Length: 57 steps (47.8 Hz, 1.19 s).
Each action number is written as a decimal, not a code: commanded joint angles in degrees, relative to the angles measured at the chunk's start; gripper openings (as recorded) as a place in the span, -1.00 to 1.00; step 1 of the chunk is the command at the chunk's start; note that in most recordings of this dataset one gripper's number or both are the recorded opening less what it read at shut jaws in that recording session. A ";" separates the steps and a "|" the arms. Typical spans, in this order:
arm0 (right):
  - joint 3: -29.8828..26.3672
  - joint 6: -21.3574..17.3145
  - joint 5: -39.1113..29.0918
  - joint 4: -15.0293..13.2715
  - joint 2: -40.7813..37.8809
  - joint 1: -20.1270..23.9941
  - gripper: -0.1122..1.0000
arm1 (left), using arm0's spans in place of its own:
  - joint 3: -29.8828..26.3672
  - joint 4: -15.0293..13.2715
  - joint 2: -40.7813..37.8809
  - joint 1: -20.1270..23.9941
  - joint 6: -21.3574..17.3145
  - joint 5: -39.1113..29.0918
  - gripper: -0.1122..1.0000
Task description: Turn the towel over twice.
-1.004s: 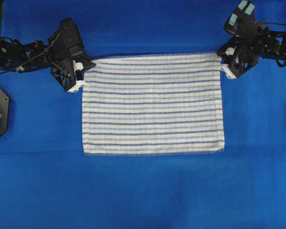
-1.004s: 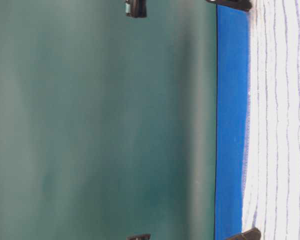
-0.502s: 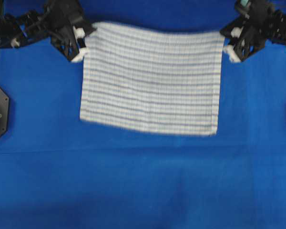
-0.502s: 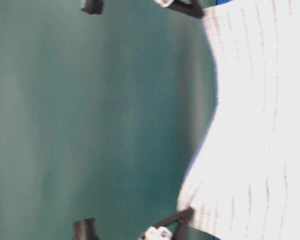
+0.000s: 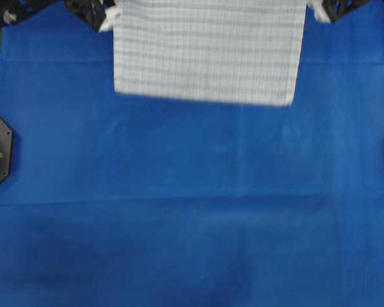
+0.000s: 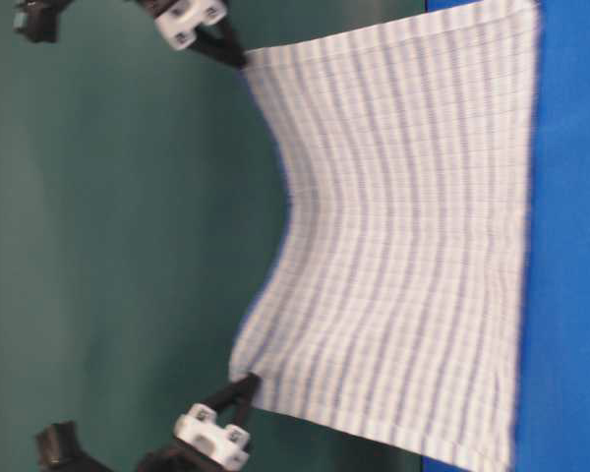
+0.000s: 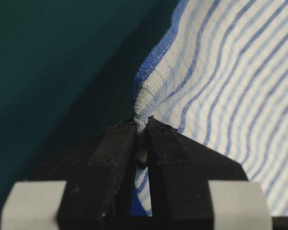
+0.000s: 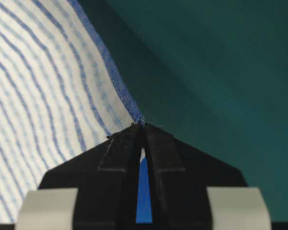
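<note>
Since a second earlier, both arms had raised the towel [image 5: 208, 51] off the blue table covering [image 5: 192, 211] and carried it toward the far edge of the overhead view, where earlier it lay flat mid-table. At the overhead view's left, the left gripper [image 5: 109, 14] sat at the towel's top left corner; its wrist camera showed the black jaws pinched tight on a bunched corner of cloth [image 7: 143, 112]. Between the two grippers the striped towel [image 6: 403, 246] hung as a sheet, its upper edge sagging in the middle, its lower edge at or near the blue covering [image 6: 570, 246]; contact there could not be told. At the right, the right gripper [image 5: 320, 11] sat at the top right corner, and its wrist view showed jaws clamped on the blue-hemmed corner [image 8: 140, 120]. A dark green backdrop [image 6: 108, 236] stood behind the towel.
</note>
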State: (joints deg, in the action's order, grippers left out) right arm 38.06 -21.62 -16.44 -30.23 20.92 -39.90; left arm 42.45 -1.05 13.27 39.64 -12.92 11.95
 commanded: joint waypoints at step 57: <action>10.37 -2.90 -18.54 7.56 16.79 29.88 -0.72 | 21.45 -0.09 23.99 -21.27 2.37 -9.23 -0.75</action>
State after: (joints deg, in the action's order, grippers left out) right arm 47.64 -23.91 -35.77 -24.35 37.53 -11.25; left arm 62.75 -1.14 36.65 20.39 -10.46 2.20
